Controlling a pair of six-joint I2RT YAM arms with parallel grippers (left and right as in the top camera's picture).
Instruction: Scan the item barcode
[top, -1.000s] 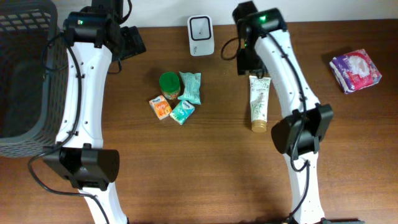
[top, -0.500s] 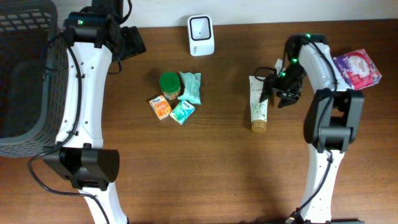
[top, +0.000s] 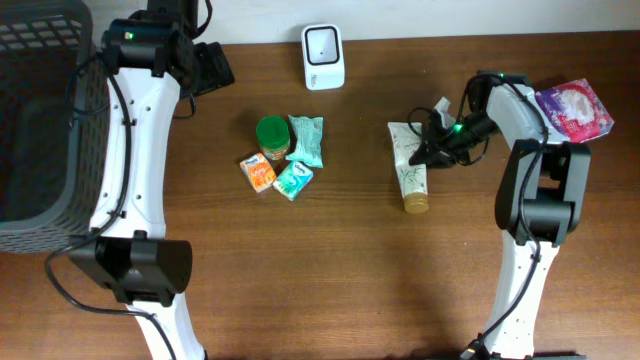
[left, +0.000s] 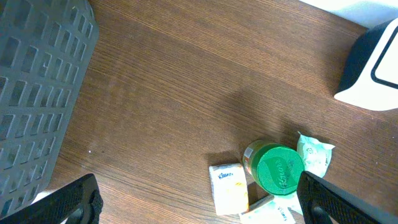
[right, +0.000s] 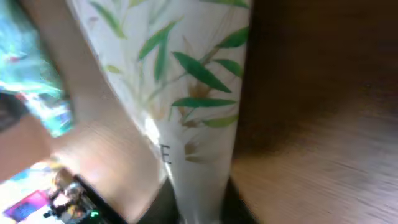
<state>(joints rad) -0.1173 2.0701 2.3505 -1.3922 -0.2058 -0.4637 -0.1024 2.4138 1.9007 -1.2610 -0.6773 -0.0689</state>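
The item, a white tube (top: 411, 178) printed with green leaves and capped in gold, lies on the wooden table right of centre. My right gripper (top: 428, 150) is shut on the tube's middle. In the right wrist view the tube (right: 186, 93) runs up from between the dark jaws of the gripper (right: 202, 202). The white barcode scanner (top: 323, 57) stands at the table's back edge, and also shows in the left wrist view (left: 373, 68). My left gripper (top: 207, 68) hangs open at the back left, with nothing between its fingers (left: 74, 200).
A green-lidded jar (top: 272, 135), two teal packets (top: 306, 140) and an orange-and-white tissue pack (top: 259, 172) are clustered left of centre. A purple pack (top: 572, 112) lies at the far right. A dark basket (top: 35, 120) fills the left edge.
The right arm swung from the scanner side round to the tube's right, and its gripper shut on the tube's middle. The tube's upper end shifted slightly left. The left arm is still.
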